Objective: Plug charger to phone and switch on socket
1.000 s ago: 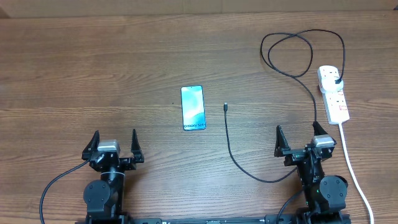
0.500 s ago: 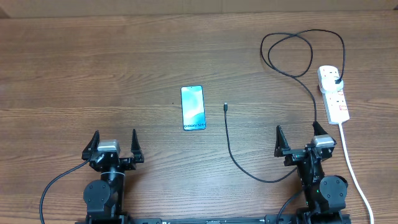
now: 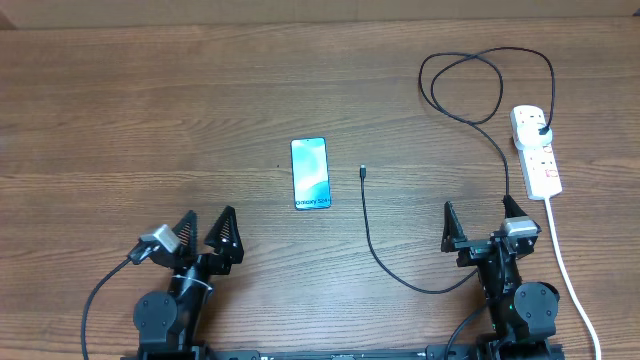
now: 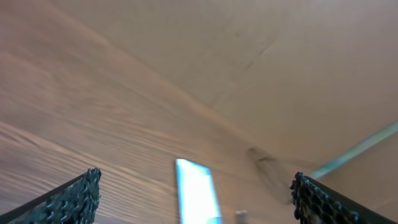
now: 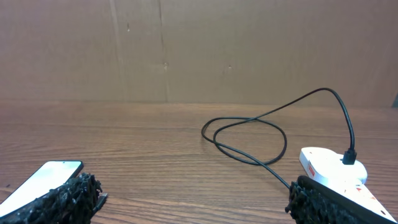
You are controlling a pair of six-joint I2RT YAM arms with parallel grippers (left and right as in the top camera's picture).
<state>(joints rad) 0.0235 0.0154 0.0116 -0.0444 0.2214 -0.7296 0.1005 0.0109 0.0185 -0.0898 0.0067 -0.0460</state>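
The phone (image 3: 310,173) lies flat mid-table with its screen lit; it also shows blurred in the left wrist view (image 4: 198,199) and at the lower left of the right wrist view (image 5: 46,179). The charger cable (image 3: 372,240) runs from its connector tip (image 3: 363,172), right of the phone, in a loop to its black plug (image 3: 541,130) seated in the white socket strip (image 3: 536,152). The strip also shows in the right wrist view (image 5: 333,169). My left gripper (image 3: 208,232) is open and empty, turned toward the phone. My right gripper (image 3: 480,219) is open and empty, beside the cable.
The strip's thick white cord (image 3: 565,270) runs down the right side past my right arm to the front edge. A brown cardboard wall (image 5: 199,50) stands behind the wooden table (image 3: 150,120).
My left gripper has swung to the right, now angled toward the phone. The right arm, the phone and the cable have not moved.
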